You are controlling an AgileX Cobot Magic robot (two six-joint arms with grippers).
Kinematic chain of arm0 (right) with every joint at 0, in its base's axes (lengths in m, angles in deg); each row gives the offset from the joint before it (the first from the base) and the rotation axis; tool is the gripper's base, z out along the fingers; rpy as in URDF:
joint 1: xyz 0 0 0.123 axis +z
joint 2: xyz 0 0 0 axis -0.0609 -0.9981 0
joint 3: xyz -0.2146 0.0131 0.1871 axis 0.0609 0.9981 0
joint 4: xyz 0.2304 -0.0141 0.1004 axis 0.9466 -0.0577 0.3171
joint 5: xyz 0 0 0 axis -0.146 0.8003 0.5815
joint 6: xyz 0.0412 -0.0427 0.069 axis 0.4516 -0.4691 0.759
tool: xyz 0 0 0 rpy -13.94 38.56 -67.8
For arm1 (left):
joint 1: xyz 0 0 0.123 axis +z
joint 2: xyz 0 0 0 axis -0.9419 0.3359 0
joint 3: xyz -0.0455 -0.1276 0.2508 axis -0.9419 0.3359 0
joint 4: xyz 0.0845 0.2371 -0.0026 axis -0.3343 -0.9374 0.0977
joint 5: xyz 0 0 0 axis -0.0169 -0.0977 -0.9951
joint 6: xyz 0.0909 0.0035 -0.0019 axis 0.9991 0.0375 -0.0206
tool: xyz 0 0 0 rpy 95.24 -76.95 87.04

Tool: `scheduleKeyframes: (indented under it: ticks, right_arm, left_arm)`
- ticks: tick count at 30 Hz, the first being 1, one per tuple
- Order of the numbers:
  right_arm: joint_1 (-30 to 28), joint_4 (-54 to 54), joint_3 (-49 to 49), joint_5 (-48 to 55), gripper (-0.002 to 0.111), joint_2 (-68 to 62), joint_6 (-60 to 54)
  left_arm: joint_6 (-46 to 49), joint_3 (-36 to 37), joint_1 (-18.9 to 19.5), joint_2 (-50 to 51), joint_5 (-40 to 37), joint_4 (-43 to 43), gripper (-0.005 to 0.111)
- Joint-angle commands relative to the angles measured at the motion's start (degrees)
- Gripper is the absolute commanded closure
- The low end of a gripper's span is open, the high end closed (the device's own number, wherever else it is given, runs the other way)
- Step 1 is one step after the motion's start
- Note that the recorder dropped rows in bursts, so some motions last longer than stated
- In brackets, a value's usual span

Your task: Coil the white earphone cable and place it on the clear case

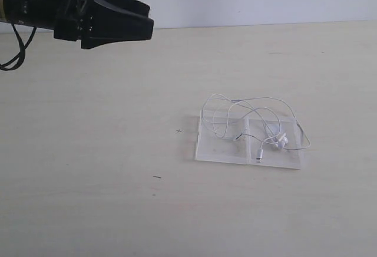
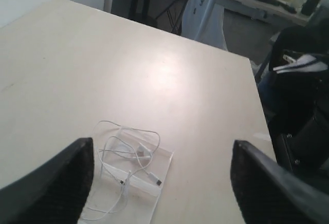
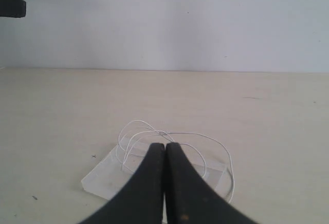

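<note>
The white earphone cable [image 1: 279, 141] lies in loose loops on the clear case [image 1: 224, 151], right of the table's middle. Its earbuds rest on the right panel, and one loop hangs past the case's right edge. My left gripper [image 1: 151, 21] hovers high at the far left, well away from the case. In the left wrist view it [image 2: 164, 183] is wide open and empty, with the cable [image 2: 141, 151] and case [image 2: 144, 203] far below. My right gripper [image 3: 165, 146] is shut with nothing in it. The cable [image 3: 194, 133] and case [image 3: 99, 180] lie just beyond its tips.
A beige table [image 1: 88, 151] meets a pale wall at the back. Two small dark marks [image 1: 179, 131] dot the table left of the case. In the left wrist view the table edge [image 2: 254, 75] gives way to dark furniture and clutter.
</note>
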Motion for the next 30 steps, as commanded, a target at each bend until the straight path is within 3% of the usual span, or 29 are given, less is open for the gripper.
scheduleKeyframes:
  ticks: [1,7,10,13,22,30]
  right_arm:
    - [-0.14,0.00,0.28,0.05,0.108,0.33,0.11]
    - [-0.14,0.00,0.28,0.05,0.108,0.33,0.11]
    - [-0.14,0.00,0.28,0.05,0.108,0.33,0.11]
    - [-0.14,0.00,0.28,0.05,0.108,0.33,0.11]
    - [-0.14,0.00,0.28,0.05,0.108,0.33,0.11]
    - [-0.14,0.00,0.28,0.05,0.108,0.33,0.11]
  left_arm:
    - [0.91,3.20,4.51,-1.43,0.26,6.14,0.035]
    - [1.97,7.91,11.60,-3.18,-0.02,8.64,0.035]
    - [2.16,9.33,13.54,-4.82,-4.17,8.53,0.035]
    - [2.37,10.38,13.71,-6.03,-8.16,8.41,0.035]
    - [1.55,10.38,13.60,-6.01,-7.93,11.86,0.035]
    - [-2.07,10.38,13.60,-5.79,-8.16,9.90,0.035]
